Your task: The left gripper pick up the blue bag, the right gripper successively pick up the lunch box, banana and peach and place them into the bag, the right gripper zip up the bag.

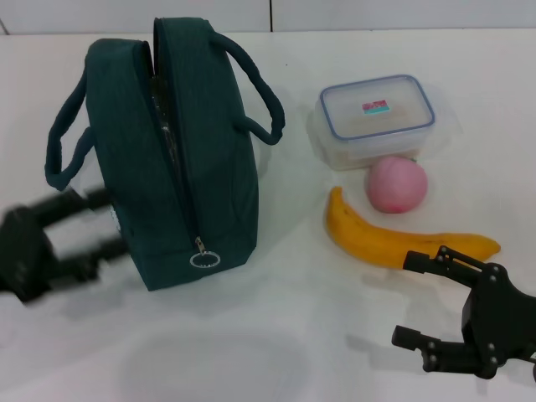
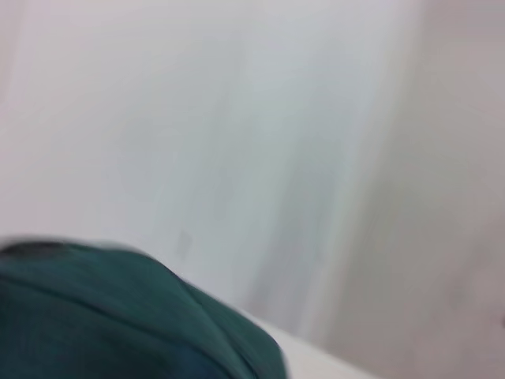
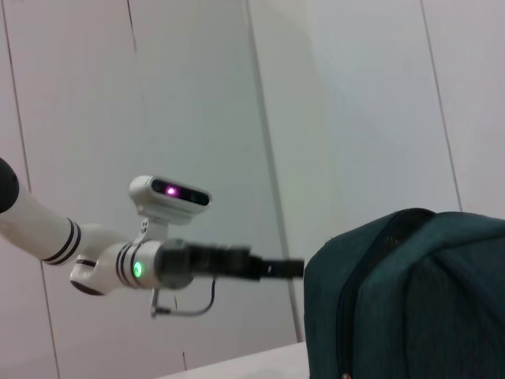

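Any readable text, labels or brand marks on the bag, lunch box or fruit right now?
Lunch box: a small pink and teal sticker on the lid, too small to read.
Bag: no text visible in any view.
Banana and peach: no labels visible.

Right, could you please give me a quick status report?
Left gripper open beside bag, nothing held. Right gripper open, near banana. Lunch box, peach on table. Nothing in the way.
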`<state>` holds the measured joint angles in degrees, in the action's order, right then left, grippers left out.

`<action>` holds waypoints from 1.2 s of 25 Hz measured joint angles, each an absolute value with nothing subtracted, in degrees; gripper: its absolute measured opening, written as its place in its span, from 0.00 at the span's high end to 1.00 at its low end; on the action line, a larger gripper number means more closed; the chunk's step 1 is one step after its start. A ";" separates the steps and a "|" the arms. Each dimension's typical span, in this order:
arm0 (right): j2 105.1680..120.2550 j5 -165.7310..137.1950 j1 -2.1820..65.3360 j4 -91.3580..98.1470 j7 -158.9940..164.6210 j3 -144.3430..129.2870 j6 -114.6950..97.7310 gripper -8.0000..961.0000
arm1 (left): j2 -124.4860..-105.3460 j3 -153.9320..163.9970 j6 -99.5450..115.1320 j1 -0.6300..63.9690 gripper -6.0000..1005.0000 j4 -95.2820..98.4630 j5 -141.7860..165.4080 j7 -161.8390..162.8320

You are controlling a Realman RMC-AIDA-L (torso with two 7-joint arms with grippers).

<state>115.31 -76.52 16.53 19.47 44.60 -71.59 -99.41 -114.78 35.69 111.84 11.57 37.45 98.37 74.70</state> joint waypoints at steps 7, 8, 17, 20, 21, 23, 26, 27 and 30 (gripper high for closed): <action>115.31 -76.28 16.73 19.35 44.63 -71.74 -99.42 0.08 | -112.48 27.61 107.00 15.84 0.16 44.52 97.22 97.79; 115.31 -76.28 16.80 19.32 44.64 -71.76 -99.41 0.08 | -112.12 27.55 106.22 16.66 0.16 46.10 97.23 100.77; 115.39 -76.23 17.03 19.32 45.21 -71.89 -99.40 0.08 | -109.34 27.11 99.49 25.00 0.16 59.07 106.27 130.32; 115.39 -76.20 17.06 19.32 45.40 -71.80 -99.40 0.08 | -108.96 27.15 99.44 28.31 0.17 60.15 112.99 135.49; 115.40 -76.19 17.05 19.33 45.41 -71.77 -99.39 0.08 | -108.96 27.18 99.46 29.33 0.17 60.23 114.34 136.37; 115.40 -76.19 17.06 19.34 45.42 -71.72 -99.39 0.08 | -109.10 27.43 99.51 30.54 0.17 60.26 115.65 137.35; 115.40 -76.19 17.05 19.34 45.43 -71.72 -99.39 0.08 | -109.22 28.49 99.35 31.57 0.17 60.29 116.04 138.33; 115.39 -76.19 17.05 19.34 45.44 -71.71 -99.39 0.08 | -109.22 28.83 99.12 31.90 0.17 60.29 116.45 138.69; 115.39 -76.19 17.05 19.33 45.44 -71.74 -99.39 0.08 | -109.39 29.63 97.99 33.11 0.17 60.14 119.35 139.43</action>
<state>115.39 -76.19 17.05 19.33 45.44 -71.74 -99.39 -109.39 29.63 97.99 33.11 60.14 119.35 139.43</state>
